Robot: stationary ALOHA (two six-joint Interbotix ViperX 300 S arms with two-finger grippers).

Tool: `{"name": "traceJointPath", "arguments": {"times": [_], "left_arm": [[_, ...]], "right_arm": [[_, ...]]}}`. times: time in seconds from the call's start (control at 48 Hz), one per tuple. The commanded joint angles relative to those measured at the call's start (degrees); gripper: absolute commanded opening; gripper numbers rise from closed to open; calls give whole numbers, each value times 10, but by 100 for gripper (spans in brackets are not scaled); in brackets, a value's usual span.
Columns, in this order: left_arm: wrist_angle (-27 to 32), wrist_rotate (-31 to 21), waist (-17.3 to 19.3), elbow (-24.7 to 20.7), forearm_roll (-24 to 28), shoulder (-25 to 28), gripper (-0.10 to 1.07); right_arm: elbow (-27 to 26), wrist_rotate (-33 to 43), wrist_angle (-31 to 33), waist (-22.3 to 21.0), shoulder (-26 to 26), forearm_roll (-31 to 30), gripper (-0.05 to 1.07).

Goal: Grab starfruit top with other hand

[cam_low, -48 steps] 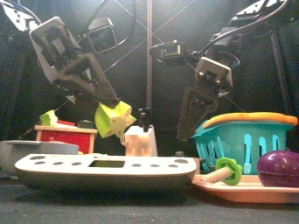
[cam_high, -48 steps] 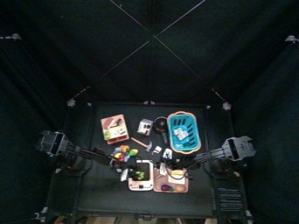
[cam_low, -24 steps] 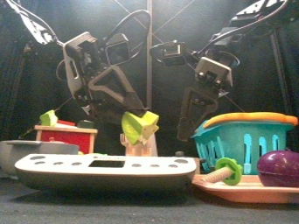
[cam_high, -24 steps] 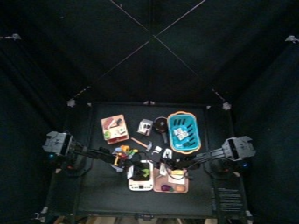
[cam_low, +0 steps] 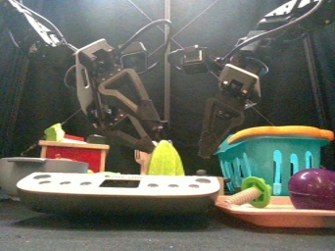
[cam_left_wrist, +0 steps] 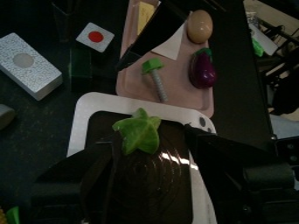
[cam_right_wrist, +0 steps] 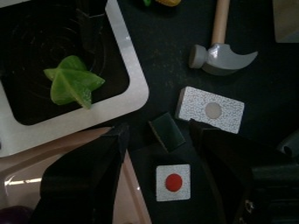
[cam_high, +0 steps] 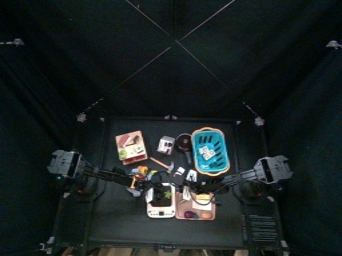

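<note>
The green-yellow starfruit sits on the white hob with a black top. My left gripper is open above it. In the left wrist view the starfruit sits at the jaw tips on the hob's black plate. My right gripper hangs open and empty just to the right. The right wrist view shows the starfruit on the hob side, apart from that gripper.
A teal basket stands at the right. A pink tray in front of it holds a purple eggplant and a green piece. A red box is at the left. A hammer and small blocks lie behind the hob.
My left gripper has carried the starfruit to the right and down, from just above the hob onto it. The right arm has not moved.
</note>
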Motion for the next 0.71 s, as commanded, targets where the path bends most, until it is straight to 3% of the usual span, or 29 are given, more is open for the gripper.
{"name": "traceJointPath", "arguments": {"times": [0.0, 0.188, 0.354, 0.5, 0.604, 0.688], "left_arm": [[-7, 1, 3, 4, 10, -35, 94], [-21, 1, 1, 107, 17, -163, 94], [-7, 2, 25, 176, 48, -282, 94], [-1, 3, 63, 230, 62, -388, 94], [69, 9, 78, 249, 119, -468, 94], [100, 11, 81, 265, 131, -490, 94]], "right_arm": [[-6, -1, -3, -1, -17, 0, 91], [-50, -1, 23, 1, -28, 14, 91], [-126, 1, 140, 39, -14, 40, 91], [-163, -4, 87, 73, 23, 64, 91], [-175, -4, 69, 71, 41, 69, 92], [-178, -4, 69, 66, 47, 72, 93]]}}
